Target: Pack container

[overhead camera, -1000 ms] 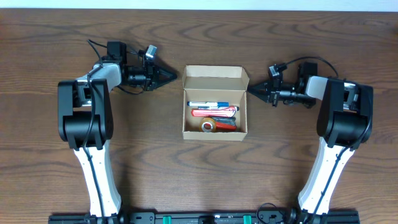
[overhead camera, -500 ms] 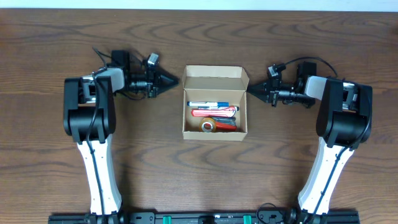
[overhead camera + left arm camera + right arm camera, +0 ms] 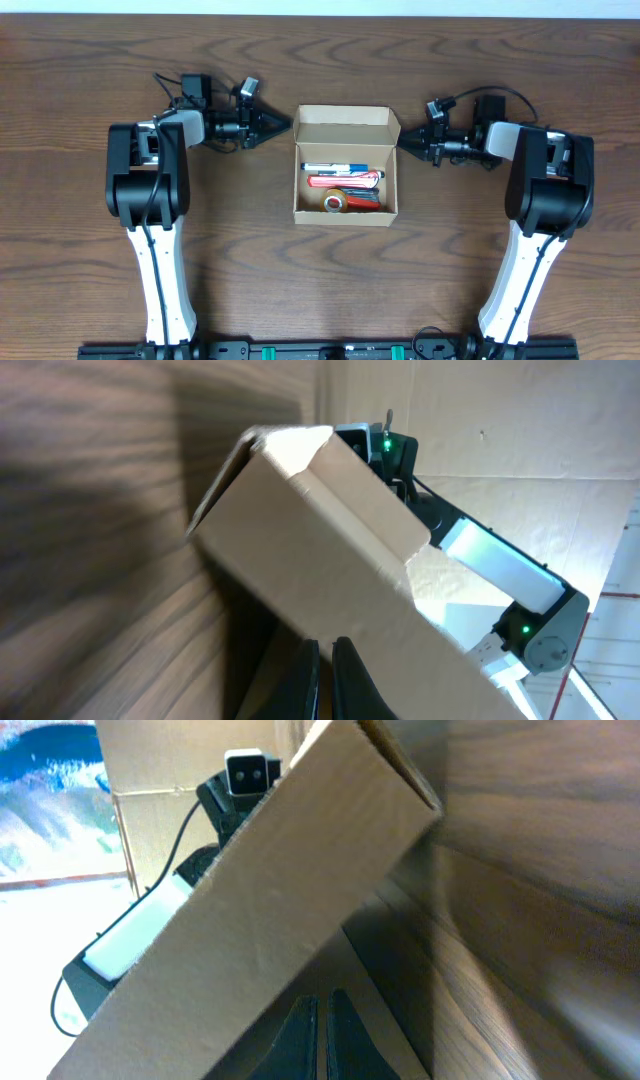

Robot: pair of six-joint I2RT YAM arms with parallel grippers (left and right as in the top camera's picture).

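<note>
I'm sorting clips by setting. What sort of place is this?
Most likely a robotics lab bench, not a home or office: a left arm and a right arm fixed at a wooden table, one small cardboard box of pens and tape staged between them, and cardboard panels behind.

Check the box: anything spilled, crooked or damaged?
Nothing stands out. The box sits square with its lid open, and the pens and tape roll lie inside. The left gripper and right gripper are shut beside its back corners.
</note>
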